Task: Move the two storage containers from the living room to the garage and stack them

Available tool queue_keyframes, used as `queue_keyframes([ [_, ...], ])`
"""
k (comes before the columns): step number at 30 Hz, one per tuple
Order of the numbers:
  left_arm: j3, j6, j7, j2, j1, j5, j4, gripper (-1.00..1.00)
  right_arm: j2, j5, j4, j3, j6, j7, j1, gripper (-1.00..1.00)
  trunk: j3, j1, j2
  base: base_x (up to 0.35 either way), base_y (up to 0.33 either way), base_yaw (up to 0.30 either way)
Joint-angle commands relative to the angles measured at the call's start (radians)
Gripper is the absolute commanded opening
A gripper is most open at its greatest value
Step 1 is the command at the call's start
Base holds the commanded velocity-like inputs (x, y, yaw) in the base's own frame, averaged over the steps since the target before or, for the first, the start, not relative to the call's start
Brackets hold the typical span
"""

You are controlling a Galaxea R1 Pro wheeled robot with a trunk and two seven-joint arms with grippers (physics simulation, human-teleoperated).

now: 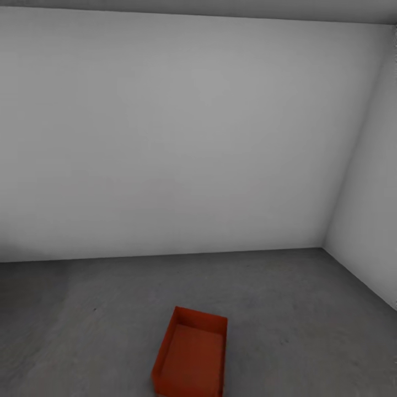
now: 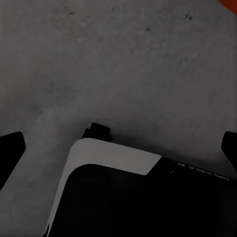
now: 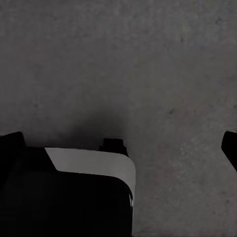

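Observation:
One orange-red open-top storage container (image 1: 193, 355) sits empty on the grey concrete floor (image 1: 82, 331) of the garage, low in the middle of the head view. A sliver of orange, the container's corner (image 2: 230, 2), shows at the edge of the left wrist view. My left gripper (image 2: 118, 148) hangs open over the floor, its dark fingertips (image 2: 10, 148) wide apart with nothing between them. My right gripper (image 3: 121, 145) is open too, over bare concrete, with its fingertips (image 3: 231, 148) spread and empty.
Plain white walls (image 1: 165, 138) close the room ahead and on the right, meeting in a corner (image 1: 325, 242) at the far right. My own black-and-white base (image 2: 108, 163) shows below each gripper. Open concrete lies on both sides of the container.

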Motion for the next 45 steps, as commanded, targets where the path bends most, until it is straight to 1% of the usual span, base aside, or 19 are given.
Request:
queue_keyframes([
  [1,-0.005,-0.001,0.001,0.0,0.0,0.006,0.0,1.0,0.001,-0.007,0.003,0.008,-0.005,-0.005,-0.001,1.0,-0.001,-0.001,-0.001,-0.345,0.119,0.0],
  [13,-0.005,0.0,0.002,0.0,0.0,0.006,0.0,1.0,0.002,-0.014,0.003,0.001,-0.005,-0.015,-0.001,1.0,-0.001,-0.001,-0.001,-0.345,0.127,-0.003],
  [18,-0.005,-0.001,0.002,0.0,0.0,0.006,0.0,1.0,0.002,-0.017,0.003,-0.003,-0.004,-0.015,-0.001,1.0,-0.001,-0.001,-0.001,-0.345,0.13,-0.13],
  [25,-0.005,-0.001,0.001,0.0,0.0,0.006,0.0,1.0,0.001,-0.019,0.004,-0.005,-0.004,-0.014,-0.001,1.0,-0.001,-0.001,-0.001,-0.345,0.131,-0.236],
  [45,-0.005,-0.001,0.002,0.0,0.0,0.006,-0.001,1.0,0.001,-0.019,0.004,-0.005,-0.004,-0.014,-0.001,1.0,-0.001,-0.001,-0.001,-0.323,0.153,-0.293],
])
